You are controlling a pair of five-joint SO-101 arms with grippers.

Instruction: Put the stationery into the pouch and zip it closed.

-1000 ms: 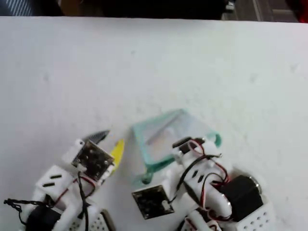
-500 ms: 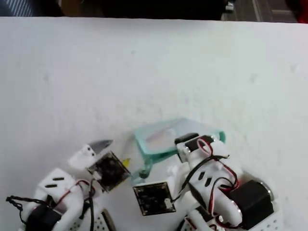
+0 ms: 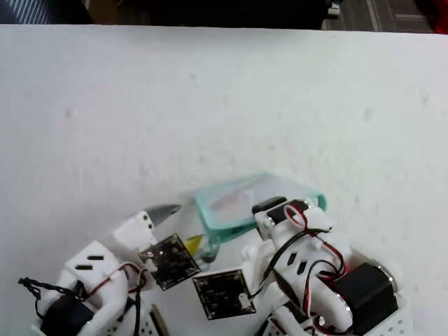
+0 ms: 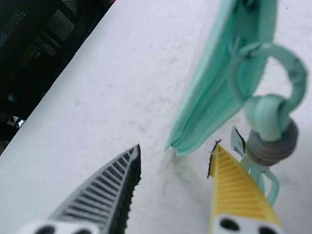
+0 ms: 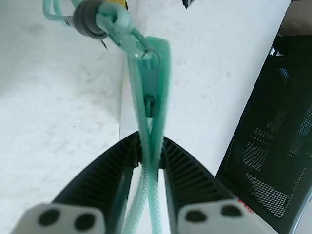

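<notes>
Teal pouch lies on the white desk. The right hand is clamped on its zip edge, probably to steady it. The left hand, spread apart, sits beside the pull loop, seemingly ready to grab it.

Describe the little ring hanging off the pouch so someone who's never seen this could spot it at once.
On the white table, find the mint-green pouch near the front edge. At its corner by the left gripper hangs the ring: a mint hoop on a grey bead, the only loop-shaped thing there.
</notes>
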